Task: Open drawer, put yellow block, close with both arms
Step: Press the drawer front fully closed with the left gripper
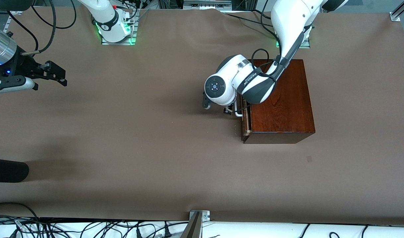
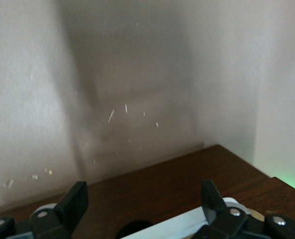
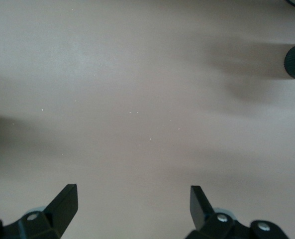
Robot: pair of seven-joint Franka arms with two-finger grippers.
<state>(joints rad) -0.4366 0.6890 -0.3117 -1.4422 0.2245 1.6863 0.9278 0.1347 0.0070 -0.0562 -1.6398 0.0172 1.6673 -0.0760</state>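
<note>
Two arms are being shown at a brown desk (image 1: 155, 148), and the last step of the task looks under way. The drawer (image 1: 245, 124) of the dark wooden box (image 1: 279, 102) is being shown slightly pulled out, a thin pale edge showing between its front and the box, so closing seems nearly done. The left hand (image 1: 231, 109) is being held at the white handle (image 1: 237, 112) on the drawer front; in the left wrist view its fingers (image 2: 72, 204) are being kept apart with the handle (image 2: 177, 226) lying between them, and they are not closed on it. The right hand (image 1: 51, 74) is being held over bare desk near the right arm's end, its fingers (image 3: 62, 201) spread apart on nothing; that arm is waiting. The yellow block is not being shown in any view, so its place cannot be given. Nothing can be seen inside the drawer through so narrow a gap. By this judgement, only pushing the drawer fully shut is left.
</note>
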